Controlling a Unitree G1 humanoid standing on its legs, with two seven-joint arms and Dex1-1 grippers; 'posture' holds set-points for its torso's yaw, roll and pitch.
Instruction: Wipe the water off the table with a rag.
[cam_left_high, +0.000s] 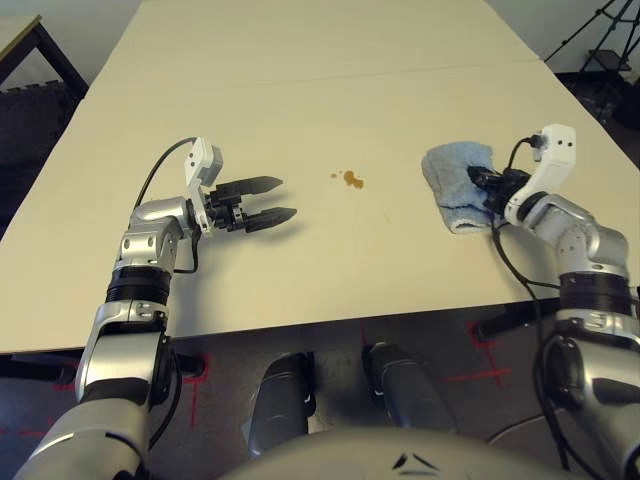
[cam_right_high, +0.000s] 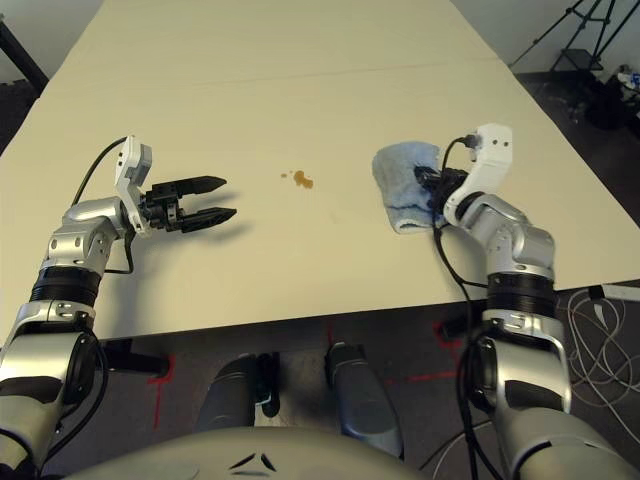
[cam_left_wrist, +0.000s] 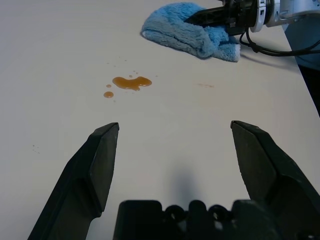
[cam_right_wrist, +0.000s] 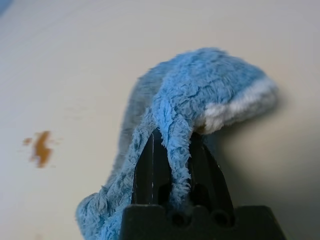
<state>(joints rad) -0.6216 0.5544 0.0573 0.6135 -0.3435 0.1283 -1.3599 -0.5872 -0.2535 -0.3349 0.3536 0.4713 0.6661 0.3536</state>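
Observation:
A light blue rag (cam_left_high: 455, 183) lies bunched on the pale table (cam_left_high: 330, 90) at the right. My right gripper (cam_left_high: 486, 182) is shut on a fold of the rag (cam_right_wrist: 200, 95), with the cloth pinched between its fingers (cam_right_wrist: 150, 170). The water (cam_left_high: 351, 180) is a small brownish-orange splotch with tiny droplets, mid-table, left of the rag (cam_left_wrist: 185, 30) and apart from it. My left gripper (cam_left_high: 272, 199) hovers open to the left of the water (cam_left_wrist: 131, 82), its fingers (cam_left_wrist: 97, 160) spread wide and holding nothing.
A thin seam (cam_left_high: 330, 78) crosses the table farther back. A smaller dark-framed table (cam_left_high: 25, 40) stands at the far left. A tripod (cam_left_high: 600, 35) and cables (cam_right_high: 605, 320) sit off the table's right side. The table's near edge (cam_left_high: 300, 325) runs just in front of me.

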